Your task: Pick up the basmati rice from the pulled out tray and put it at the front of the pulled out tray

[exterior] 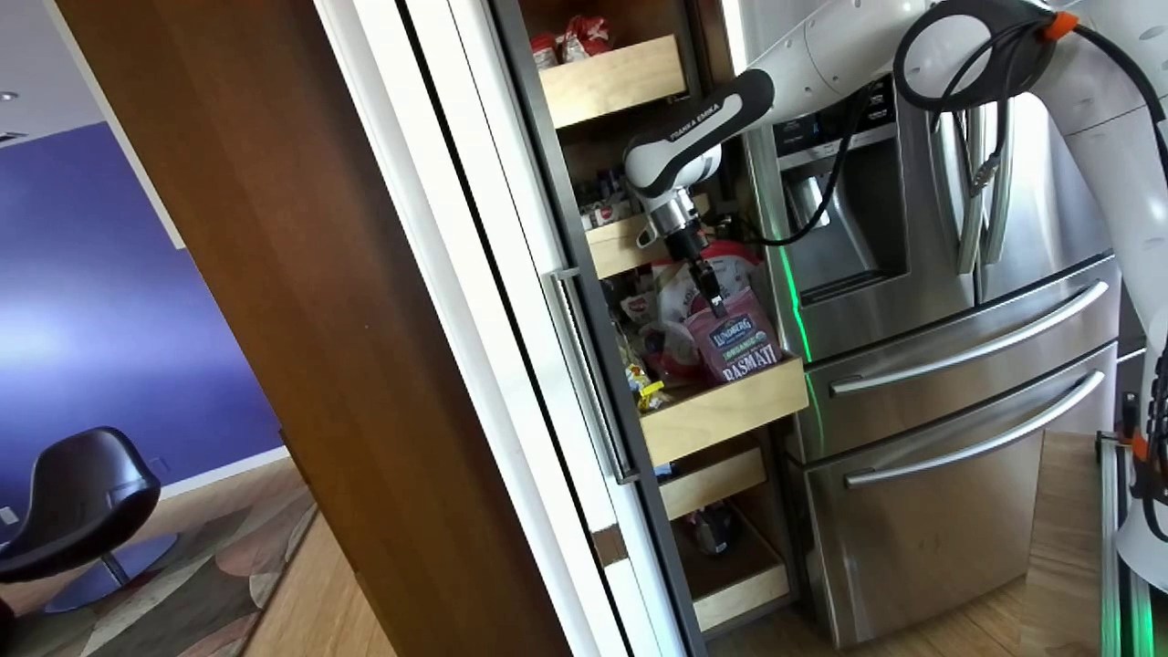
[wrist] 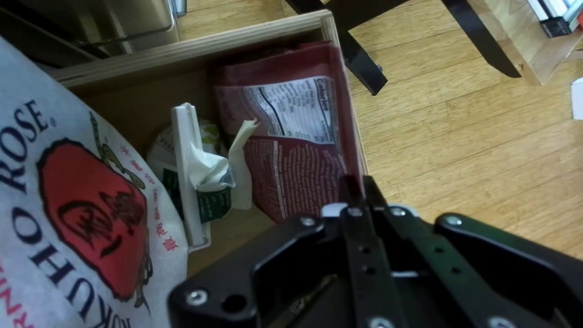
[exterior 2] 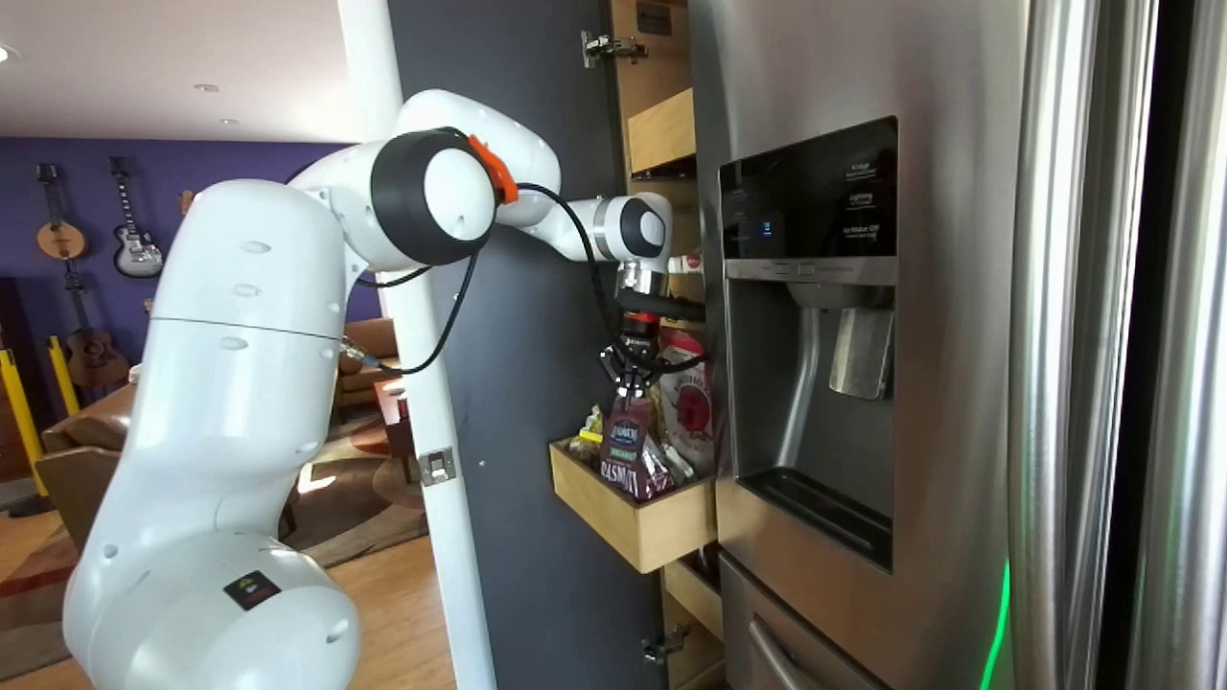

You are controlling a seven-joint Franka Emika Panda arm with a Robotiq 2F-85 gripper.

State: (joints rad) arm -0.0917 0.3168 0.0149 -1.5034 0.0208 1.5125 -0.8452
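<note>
Placing appears to be the step in hand. The claw point(wrist: 363, 191) is closed to a narrow pinch on the top edge of the basmati rice point(wrist: 294, 173), a flat, rectangular, dark maroon bag. It extends below the claw, just behind the front wall of the pulled out tray point(exterior: 725, 415), a shallow pale-wood drawer. Next, verify that the hidden base is seated, release, and retract upward, clear of the white bag with a red emblem point(wrist: 93, 218) behind the claw.
</note>
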